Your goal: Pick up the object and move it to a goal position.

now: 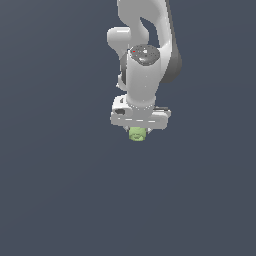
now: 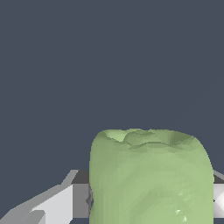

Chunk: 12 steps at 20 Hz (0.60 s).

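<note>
White arm [image 1: 142, 75] hangs over grey ground; green lump [image 1: 136, 134] apparently pinched just beneath its fingers [image 1: 136, 130]

Plain dark slate-grey worktop [image 1: 60, 200], filling both views

The flat, matte, dark blue-grey worktop runs past every border of the exterior view, so no edge or corner of it shows, and it carries no markings or seams. In the wrist view the same even grey surface [image 2: 65, 65] fills the background. Whether the small light-green rounded lump [image 1: 136, 134] rests on the worktop cannot be told.
</note>
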{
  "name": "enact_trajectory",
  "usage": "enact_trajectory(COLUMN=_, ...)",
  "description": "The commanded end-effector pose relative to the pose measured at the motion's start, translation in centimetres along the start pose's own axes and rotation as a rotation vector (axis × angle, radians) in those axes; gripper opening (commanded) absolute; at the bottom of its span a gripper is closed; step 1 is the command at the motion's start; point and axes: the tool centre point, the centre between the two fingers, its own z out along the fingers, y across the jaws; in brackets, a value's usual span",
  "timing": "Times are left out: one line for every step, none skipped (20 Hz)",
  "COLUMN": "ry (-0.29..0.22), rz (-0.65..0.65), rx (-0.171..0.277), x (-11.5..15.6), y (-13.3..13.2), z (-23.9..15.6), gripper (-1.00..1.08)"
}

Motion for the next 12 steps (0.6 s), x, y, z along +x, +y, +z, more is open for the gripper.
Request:
enact_trajectory(ry=0.000, rz=0.000, rx=0.000, x=-0.7, y=1.2, z=-2.8, gripper=-1.00)
enact_trajectory(ry=0.000, rz=0.000, rx=0.001, x=-1.0, y=1.7, z=-3.9, gripper=-1.00)
enact_trajectory(ry=0.000, rz=0.000, rx=0.001, x=-1.3, y=2.1, z=-5.0, gripper=-1.00)
enact_trajectory(ry=0.000, rz=0.000, rx=0.001, x=-1.5, y=2.6, z=-6.2, gripper=-1.00)
enact_trajectory(ry=0.000, rz=0.000, rx=0.001, x=-1.8, y=3.1, z=-7.3, gripper=-1.00)
enact_trajectory(ry=0.000, rz=0.000, rx=0.001, x=-2.1, y=3.6, z=-8.4, gripper=-1.00)
enact_trajectory(ry=0.000, rz=0.000, rx=0.001, x=-2.3, y=4.1, z=-9.5, gripper=-1.00)
enact_trajectory(ry=0.000, rz=0.000, rx=0.002, x=-2.6, y=4.5, z=-10.7, gripper=-1.00)
enact_trajectory(ry=0.000, rz=0.000, rx=0.002, x=-2.8, y=5.0, z=-11.8, gripper=-1.00)
enact_trajectory(ry=0.000, rz=0.000, rx=0.002, x=-3.1, y=5.5, z=-12.9, gripper=-1.00)
enact_trajectory(ry=0.000, rz=0.000, rx=0.002, x=-3.3, y=5.9, z=-14.0, gripper=-1.00)
enact_trajectory(ry=0.000, rz=0.000, rx=0.002, x=-3.5, y=6.4, z=-15.0, gripper=-1.00)
